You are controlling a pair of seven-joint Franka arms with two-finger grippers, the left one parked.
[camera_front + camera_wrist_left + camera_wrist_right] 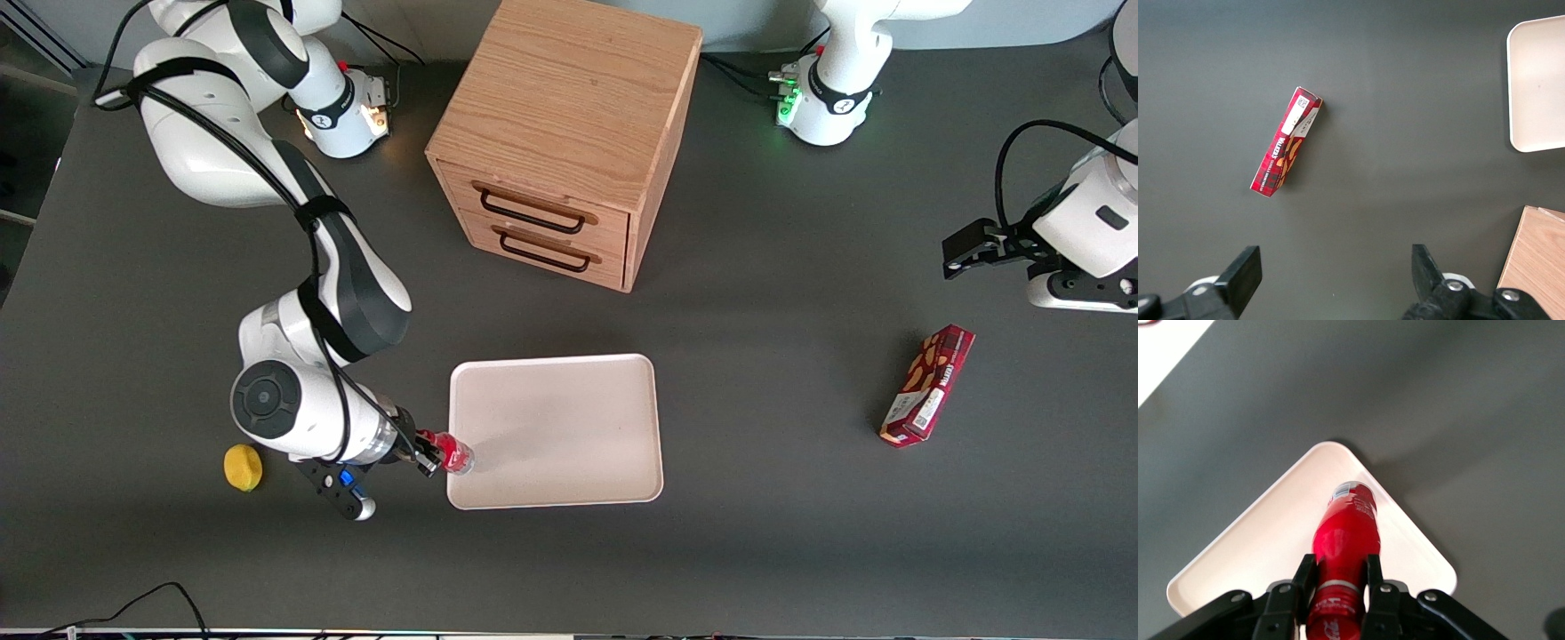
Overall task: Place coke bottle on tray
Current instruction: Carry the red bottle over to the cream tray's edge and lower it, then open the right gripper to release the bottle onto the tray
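Front view: gripper (430,454) raised well over the dark counter (765,373), at the edge of the tray (569,427) toward the working arm's end. Fingers clamped on the coke bottle (455,453), held lying sideways, its clear base poking past the fingertips and over the tray's rim. Nothing else on the tray. Yellow fruit (243,468) on the counter near the gripper, toward the working arm's end and apart from the tray. Wooden drawer cabinet (564,142) farther from the camera than the tray, both drawers shut. Red-brown snack box (927,385) well away from the fingers, toward the parked arm's end.

Left wrist view: snack box (1285,148) flat on the counter, a corner of the tray (1538,80) and an edge of the cabinet (1538,267) visible.

Right wrist view: two black fingers (1293,595) pressed on either side of the bottle's neck, red body (1346,533) reaching out from them above a rounded tray corner (1258,547). Whether the bottle touches the tray cannot be told.
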